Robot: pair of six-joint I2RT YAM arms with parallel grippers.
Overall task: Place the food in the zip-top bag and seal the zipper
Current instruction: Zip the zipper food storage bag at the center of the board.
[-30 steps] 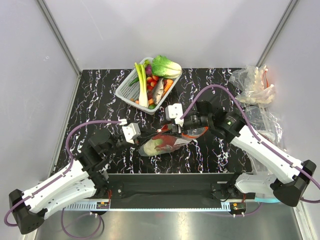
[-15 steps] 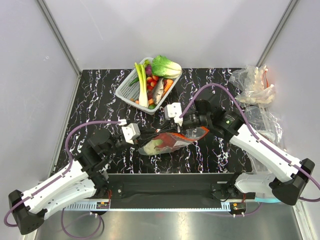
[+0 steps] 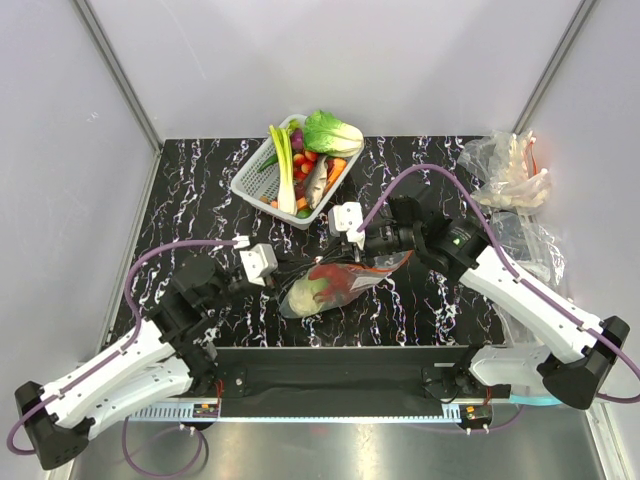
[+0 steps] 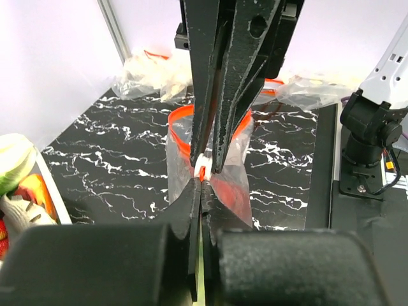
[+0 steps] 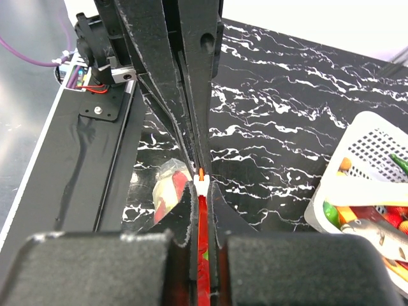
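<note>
The clear zip-top bag (image 3: 372, 267) hangs from my grippers above the table's centre with the pale cabbage (image 3: 305, 292) and red lobster (image 3: 345, 280) inside. My left gripper (image 3: 305, 270) is shut on the bag's mouth edge; in the left wrist view (image 4: 201, 186) its tips pinch the bag (image 4: 239, 178) just below the red-orange zipper (image 4: 180, 137). My right gripper (image 3: 345, 260) is shut on the zipper (image 5: 202, 223) at its white slider, tip to tip with the left gripper (image 5: 201, 186). Part of the mouth still loops open beyond the right fingers (image 4: 239, 95).
A white basket (image 3: 250, 180) with a leek (image 3: 284, 165), bok choy (image 3: 332, 132) and small toy foods stands at the back. A wrinkled clear plastic heap (image 3: 505, 170) lies at the back right. A black base plate (image 3: 340, 375) runs along the near edge.
My right gripper has closed on the zipper, staying in place. The bag has shifted slightly and its right end has flattened.
</note>
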